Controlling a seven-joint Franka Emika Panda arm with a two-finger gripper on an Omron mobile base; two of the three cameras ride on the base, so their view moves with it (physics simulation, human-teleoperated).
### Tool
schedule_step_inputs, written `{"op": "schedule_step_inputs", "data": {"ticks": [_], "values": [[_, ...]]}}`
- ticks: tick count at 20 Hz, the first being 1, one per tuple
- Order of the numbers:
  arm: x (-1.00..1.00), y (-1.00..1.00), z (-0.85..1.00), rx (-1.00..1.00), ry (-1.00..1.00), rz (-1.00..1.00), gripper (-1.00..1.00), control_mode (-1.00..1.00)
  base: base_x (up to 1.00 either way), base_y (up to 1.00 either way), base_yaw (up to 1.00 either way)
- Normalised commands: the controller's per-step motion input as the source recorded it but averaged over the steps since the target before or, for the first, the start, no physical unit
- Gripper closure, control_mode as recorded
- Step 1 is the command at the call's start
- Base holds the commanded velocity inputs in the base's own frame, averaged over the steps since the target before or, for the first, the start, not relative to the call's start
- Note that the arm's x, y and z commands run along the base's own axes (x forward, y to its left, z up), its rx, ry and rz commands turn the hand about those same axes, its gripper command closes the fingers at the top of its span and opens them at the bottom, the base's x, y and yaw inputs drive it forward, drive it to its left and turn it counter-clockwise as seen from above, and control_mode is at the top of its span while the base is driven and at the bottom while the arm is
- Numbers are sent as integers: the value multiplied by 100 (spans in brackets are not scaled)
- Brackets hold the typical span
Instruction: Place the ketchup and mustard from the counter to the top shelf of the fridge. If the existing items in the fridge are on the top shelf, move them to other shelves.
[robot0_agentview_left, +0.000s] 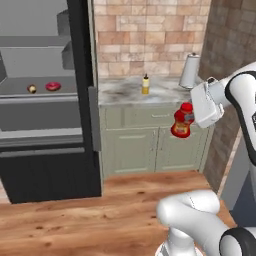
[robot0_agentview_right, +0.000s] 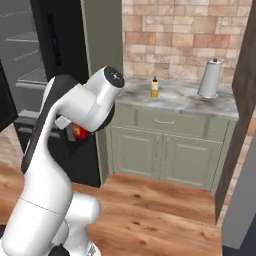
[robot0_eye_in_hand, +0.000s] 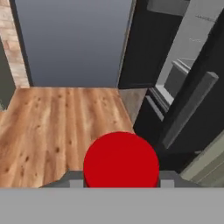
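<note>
My gripper (robot0_agentview_left: 187, 114) is shut on the ketchup (robot0_agentview_left: 182, 122), a squat red bottle that hangs tilted in the air in front of the pale green cabinets, below counter height. In the hand view its red cap (robot0_eye_in_hand: 121, 159) sits between my gripper (robot0_eye_in_hand: 121, 181) fingers. From the right base view a bit of the ketchup (robot0_agentview_right: 79, 131) peeks out behind my arm. The mustard (robot0_agentview_left: 145, 84) (robot0_agentview_right: 155, 87) stands upright on the counter (robot0_agentview_left: 120, 94). The fridge (robot0_agentview_left: 45, 165) is open at the left. A pink donut (robot0_agentview_left: 53, 86) and a brown cupcake (robot0_agentview_left: 32, 89) lie on the shelf under the top shelf (robot0_agentview_left: 30, 42).
A pale cylinder (robot0_agentview_left: 190, 71) (robot0_agentview_right: 210, 79) stands at the counter's right end near the brick wall. The fridge's black door edge with its grey handle (robot0_agentview_left: 94, 119) stands between the fridge interior and the cabinets. Wooden floor (robot0_agentview_left: 100, 215) lies in front.
</note>
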Motion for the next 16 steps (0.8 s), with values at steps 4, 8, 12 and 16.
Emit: {"op": "schedule_step_inputs", "data": {"ticks": [4, 8, 12, 16], "values": [[0, 0, 0, 0, 0, 0, 100, 100, -98, 98, 11], [0, 0, 0, 0, 0, 0, 100, 100, -63, 100, 7], [0, 0, 0, 0, 0, 0, 100, 100, -8, 100, 2], [0, 0, 0, 0, 0, 0, 100, 100, 6, 100, 0]]}}
